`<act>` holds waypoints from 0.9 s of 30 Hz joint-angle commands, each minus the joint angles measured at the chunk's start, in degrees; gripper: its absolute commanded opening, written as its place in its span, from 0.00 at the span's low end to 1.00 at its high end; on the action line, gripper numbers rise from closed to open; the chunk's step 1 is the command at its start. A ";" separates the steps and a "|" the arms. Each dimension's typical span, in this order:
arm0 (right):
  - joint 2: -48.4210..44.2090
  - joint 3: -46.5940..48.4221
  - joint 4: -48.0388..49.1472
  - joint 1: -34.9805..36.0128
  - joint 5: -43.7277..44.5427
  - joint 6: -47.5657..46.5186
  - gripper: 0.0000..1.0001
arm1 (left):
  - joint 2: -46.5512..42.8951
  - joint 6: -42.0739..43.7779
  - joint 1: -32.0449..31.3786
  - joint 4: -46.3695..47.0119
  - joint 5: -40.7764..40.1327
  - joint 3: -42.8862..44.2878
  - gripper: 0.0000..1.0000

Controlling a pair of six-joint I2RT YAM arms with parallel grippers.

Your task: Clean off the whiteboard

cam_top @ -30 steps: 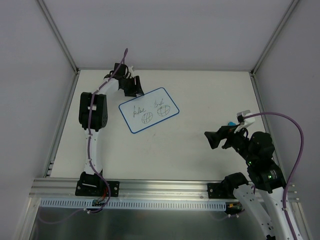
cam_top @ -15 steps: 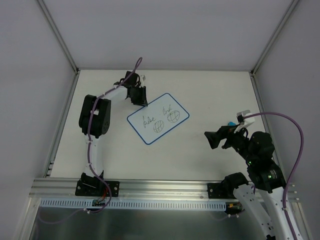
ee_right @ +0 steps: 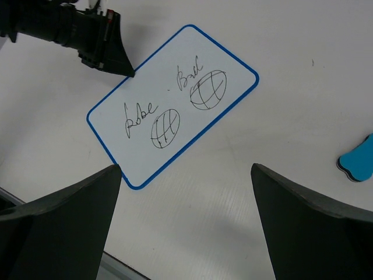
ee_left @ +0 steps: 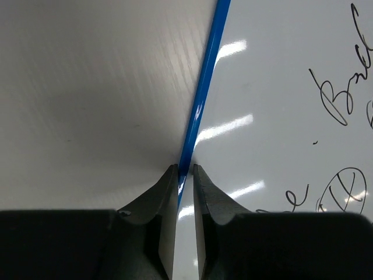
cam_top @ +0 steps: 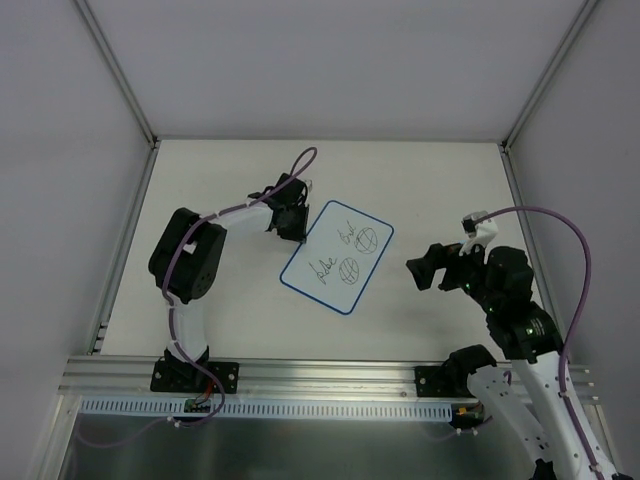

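The whiteboard (cam_top: 337,258), scribbled in black, lies askew in the middle of a pale matte surface (cam_top: 450,190). Plain grey walls (cam_top: 320,60) and metal posts (cam_top: 115,70) box the surface in, and a rail (cam_top: 330,372) runs along its near edge. The left claw (ee_left: 183,170) pinches the board's blue edge, jaws narrow; the right claw (ee_right: 185,169) hangs wide to the board's right, with a blue eraser (ee_right: 356,160) lying well apart from the board.

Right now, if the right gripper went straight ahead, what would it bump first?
The right gripper would probably meet the whiteboard, or the table just before it; depth is unclear.
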 commanded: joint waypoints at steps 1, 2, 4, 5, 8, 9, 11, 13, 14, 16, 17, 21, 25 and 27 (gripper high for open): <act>4.34 3.63 -2.24 0.48 5.82 0.78 0.99 | 0.96 -4.06 -2.20 -7.08 -3.47 -5.83 0.12; 5.48 3.98 -2.68 0.48 7.14 0.96 0.99 | 0.18 -4.42 -2.64 -6.99 -3.82 -6.45 0.09; 9.34 4.95 -3.13 0.48 11.19 2.18 0.99 | -0.88 -5.47 -3.96 -7.08 -5.05 -7.77 0.08; 10.49 4.95 -3.12 0.48 13.72 2.45 0.99 | -1.93 -5.74 -4.40 -7.08 -5.14 -8.20 0.07; 14.88 4.95 -2.77 0.48 20.93 6.81 0.99 | -4.48 -7.49 -5.46 -6.99 -5.15 -10.14 0.03; 16.98 4.95 -2.69 -0.04 24.70 7.54 0.99 | -5.10 -7.85 -5.72 -6.99 -5.15 -11.10 0.03; 19.54 6.00 -2.60 -1.27 26.31 8.60 0.99 | -6.59 -8.81 -6.34 -6.99 -4.88 -12.07 0.03; 23.83 6.88 -2.60 -4.87 26.32 11.84 0.99 | -7.30 -9.95 -6.69 -6.99 -4.88 -13.83 0.03; 25.43 7.23 -2.42 -6.53 26.06 13.08 0.99 | -7.65 -10.13 -7.12 -6.99 -4.62 -14.36 0.03; 28.59 7.94 -2.07 -10.14 27.19 15.63 0.99 | -8.00 -11.01 -7.65 -6.99 -4.71 -15.85 0.03; 31.74 8.03 -1.63 -10.76 28.24 16.16 0.99 | -8.18 -11.28 -8.09 -6.90 -4.62 -16.38 0.03; 39.49 8.64 1.96 -14.88 28.34 17.21 0.99 | -8.53 -12.33 -8.88 -6.81 -4.79 -18.05 0.00; 48.54 11.88 2.41 -17.62 28.07 18.80 0.99 | -9.32 -13.30 -9.24 -6.73 -4.88 -18.58 0.00; 51.46 12.60 2.59 -18.06 29.39 19.59 0.99 | -9.67 -13.30 -9.33 -6.64 -5.06 -18.67 0.00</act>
